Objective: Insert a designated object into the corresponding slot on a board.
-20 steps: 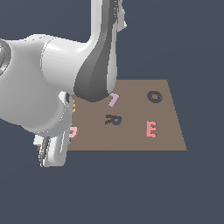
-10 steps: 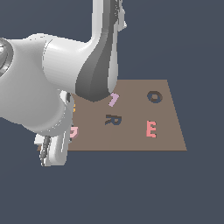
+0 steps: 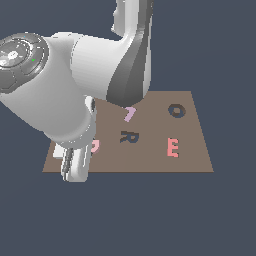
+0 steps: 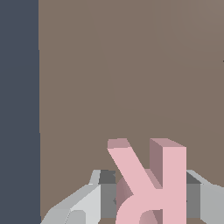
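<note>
The light-pink R [image 4: 151, 183] stands between my gripper's [image 4: 151, 194] two grey fingers [image 4: 103, 194], whose pads touch it on both sides. It rests low over the brown board [image 4: 131, 65]. In the exterior view the gripper [image 3: 76, 162] is at the board's [image 3: 195, 160] near corner on the exterior view's left. There only a bit of the pink R [image 3: 95, 145] shows beside the hand. The dark R-shaped slot [image 3: 129, 136] lies in the board's middle, apart from the gripper, toward the exterior view's right.
A salmon-pink E [image 3: 172, 148] lies on the board toward the exterior view's right. A dark ring-shaped O recess [image 3: 176, 110] is at the far corner on that side. A pale lilac piece [image 3: 129, 114] shows behind the R slot, partly hidden by my arm [image 3: 100, 75].
</note>
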You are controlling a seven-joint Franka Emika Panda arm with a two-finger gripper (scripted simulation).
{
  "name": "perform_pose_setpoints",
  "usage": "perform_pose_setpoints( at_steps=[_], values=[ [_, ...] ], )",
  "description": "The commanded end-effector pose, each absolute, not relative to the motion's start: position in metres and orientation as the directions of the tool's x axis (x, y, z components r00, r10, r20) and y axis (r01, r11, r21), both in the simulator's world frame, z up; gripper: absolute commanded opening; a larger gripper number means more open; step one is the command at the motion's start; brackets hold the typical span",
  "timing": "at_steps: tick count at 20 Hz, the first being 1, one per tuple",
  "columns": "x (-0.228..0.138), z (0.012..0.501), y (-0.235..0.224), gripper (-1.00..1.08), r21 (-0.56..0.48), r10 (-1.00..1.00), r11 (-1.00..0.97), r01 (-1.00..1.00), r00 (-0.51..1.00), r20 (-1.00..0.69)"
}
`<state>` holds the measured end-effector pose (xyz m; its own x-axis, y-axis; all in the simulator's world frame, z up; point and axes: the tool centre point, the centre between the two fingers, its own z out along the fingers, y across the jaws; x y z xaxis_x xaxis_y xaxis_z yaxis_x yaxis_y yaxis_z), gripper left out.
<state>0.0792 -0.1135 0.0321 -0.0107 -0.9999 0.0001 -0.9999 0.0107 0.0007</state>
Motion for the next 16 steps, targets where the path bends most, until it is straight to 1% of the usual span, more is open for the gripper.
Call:
perform_pose_setpoints(
  at_steps=[1,11,16],
  values=[
    [0.073,0.033,-0.098,-1.0,0.0,-1.0,0.028,-1.0,-0.028,0.0],
    [0.049,0.038,-0.028,-1.0,0.0,-0.993,0.116,-0.993,-0.116,0.0],
    [0.044,0.039,-0.005,-1.0,0.0,-0.99,0.144,-0.99,-0.144,0.0]
  ],
)
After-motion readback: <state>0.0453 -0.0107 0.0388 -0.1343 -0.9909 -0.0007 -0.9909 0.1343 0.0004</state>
